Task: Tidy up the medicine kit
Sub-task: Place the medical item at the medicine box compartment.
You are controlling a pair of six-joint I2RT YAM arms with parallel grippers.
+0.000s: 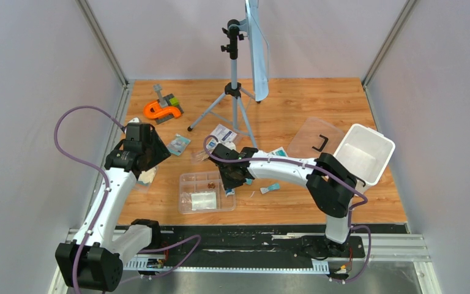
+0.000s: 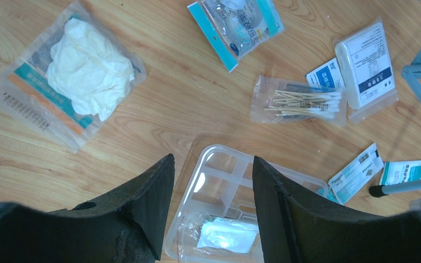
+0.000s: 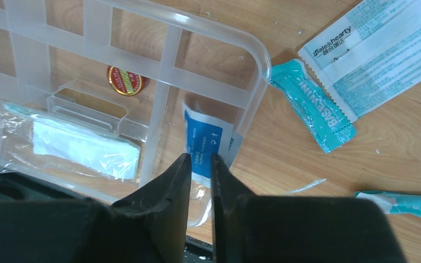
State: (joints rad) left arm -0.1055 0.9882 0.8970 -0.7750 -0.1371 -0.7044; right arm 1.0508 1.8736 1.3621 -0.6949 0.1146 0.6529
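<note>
Your right jaws are nearly together, pinching the lower edge of the blue-and-white packet [image 3: 205, 137], which stands against the end wall of the clear divided tray [image 3: 260, 60]. Lay it flat inside that corner compartment before you let go, or it may tip over the rim. Your left jaws hang spread and empty near the tray's left end. Other packets, like the teal sachet [image 3: 312, 104], lie loose on the wooden surface [image 1: 306, 98]. The white tub [image 1: 367, 153] sits at the right, with plain grey walls around.
</note>
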